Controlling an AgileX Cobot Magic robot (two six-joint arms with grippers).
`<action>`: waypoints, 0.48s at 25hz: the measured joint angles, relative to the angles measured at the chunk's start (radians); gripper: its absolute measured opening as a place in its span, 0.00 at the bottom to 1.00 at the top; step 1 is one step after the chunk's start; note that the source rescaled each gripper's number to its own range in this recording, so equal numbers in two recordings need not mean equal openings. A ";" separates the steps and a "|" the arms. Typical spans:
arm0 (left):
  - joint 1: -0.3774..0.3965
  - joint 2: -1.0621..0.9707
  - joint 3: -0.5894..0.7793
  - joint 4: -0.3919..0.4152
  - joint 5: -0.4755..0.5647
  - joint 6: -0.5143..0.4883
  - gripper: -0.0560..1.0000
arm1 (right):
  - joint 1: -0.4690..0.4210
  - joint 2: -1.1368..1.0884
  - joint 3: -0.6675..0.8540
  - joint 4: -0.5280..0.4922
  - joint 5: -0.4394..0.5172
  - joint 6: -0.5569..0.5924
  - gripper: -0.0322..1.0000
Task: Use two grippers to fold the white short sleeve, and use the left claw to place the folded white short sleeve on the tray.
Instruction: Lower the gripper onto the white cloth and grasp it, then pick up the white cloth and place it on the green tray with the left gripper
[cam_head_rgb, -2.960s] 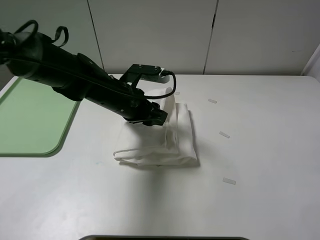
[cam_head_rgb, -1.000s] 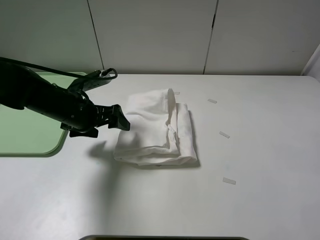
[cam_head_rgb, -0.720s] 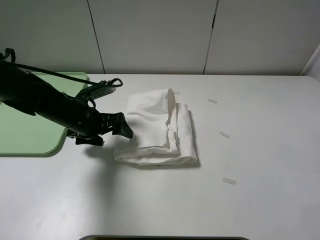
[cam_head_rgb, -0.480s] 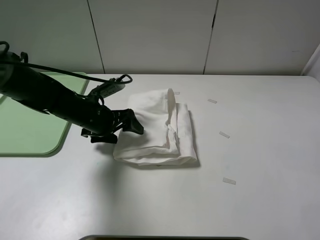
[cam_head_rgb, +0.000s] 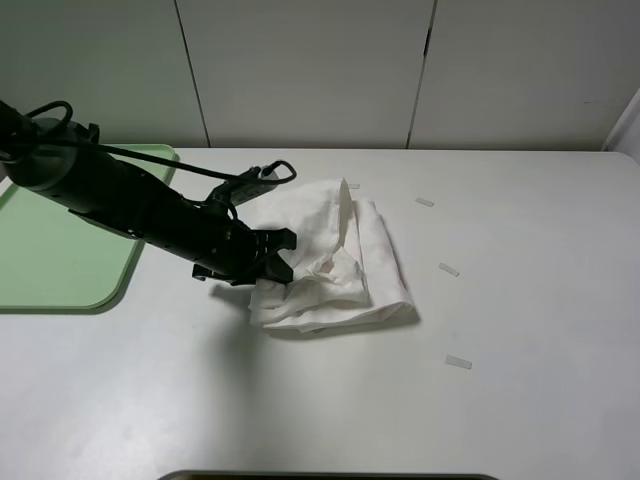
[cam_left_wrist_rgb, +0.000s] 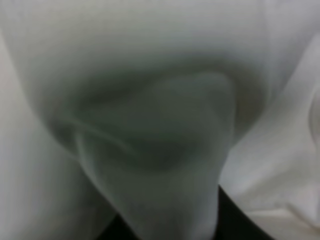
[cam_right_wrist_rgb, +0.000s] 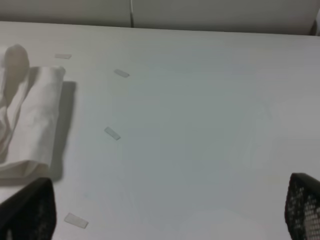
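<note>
The folded white short sleeve (cam_head_rgb: 345, 262) lies bunched on the white table, a little left of the middle. My left gripper (cam_head_rgb: 276, 264) reaches in low from the left and is shut on the bundle's left edge, where the cloth puckers around the black claw. White fabric (cam_left_wrist_rgb: 150, 125) fills the left wrist view, pressed close to the camera. The light-green tray (cam_head_rgb: 60, 230) sits at the table's far left, behind the left arm. My right gripper (cam_right_wrist_rgb: 167, 210) is open with nothing in it, its fingertips (cam_right_wrist_rgb: 30, 210) at the frame corners; the shirt (cam_right_wrist_rgb: 30, 115) lies off to its side.
Small pale tape strips (cam_head_rgb: 458, 361) (cam_head_rgb: 448, 269) (cam_head_rgb: 425, 202) lie on the table to the right of the shirt. A pale panelled wall runs behind the table's far edge. A dark edge shows at the table's front.
The left arm swept right from beside the tray into the shirt's left edge and its claw closed there. The bundle got pushed to the right and crumpled.
</note>
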 joint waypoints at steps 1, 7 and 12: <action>0.000 0.000 0.000 0.006 0.000 0.002 0.19 | 0.000 0.000 0.000 0.000 0.000 0.000 1.00; 0.017 -0.026 -0.005 0.221 -0.011 -0.055 0.19 | 0.000 0.000 0.000 0.000 0.000 0.000 1.00; 0.053 -0.076 -0.005 0.448 -0.039 -0.178 0.19 | 0.000 0.000 0.000 0.000 0.000 0.000 1.00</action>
